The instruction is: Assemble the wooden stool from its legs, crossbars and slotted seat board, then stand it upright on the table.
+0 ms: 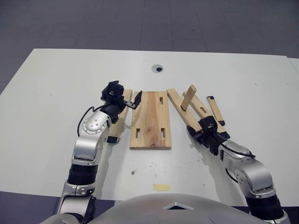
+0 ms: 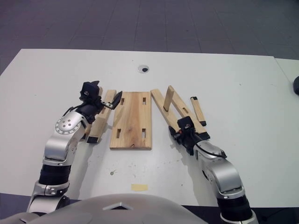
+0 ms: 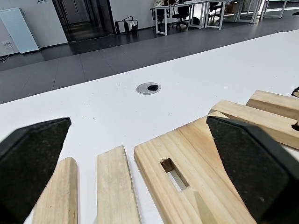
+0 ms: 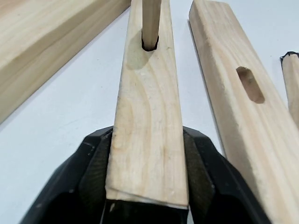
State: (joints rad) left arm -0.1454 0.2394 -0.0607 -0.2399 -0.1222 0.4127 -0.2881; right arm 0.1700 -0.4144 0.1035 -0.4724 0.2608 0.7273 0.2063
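The wooden stool is not yet assembled, its parts lying flat around the pale slotted seat board [image 1: 150, 120] in the middle of the white table [image 1: 56, 93]. The right gripper [image 1: 205, 125] has its jaws clamped on the near end of a light wooden leg [image 4: 147, 107] just right of the board. The leg runs away from the jaws towards the board's far right corner. A short wooden crossbar [image 1: 188, 97] stands tilted in the slot near its far end; how deep it is seated is hard to judge. Just beyond this leg, farther from the board, lies a second slotted leg [image 1: 202, 108], then a thin stick with black tips [image 1: 216, 112].

The left gripper [image 1: 132, 101] has its jaws wide apart, holding nothing. It hovers at the board's far left corner over the pair of plain wooden legs [image 1: 119, 126] lying side by side along the board's left edge.

The main risk is the end grip. Lifted from there, the long leg could swivel in the jaws, and any tilt may lever the crossbar out of its slot or knock the neighbouring leg. On the left, the spread jaws could catch the board's corner instead of a single leg
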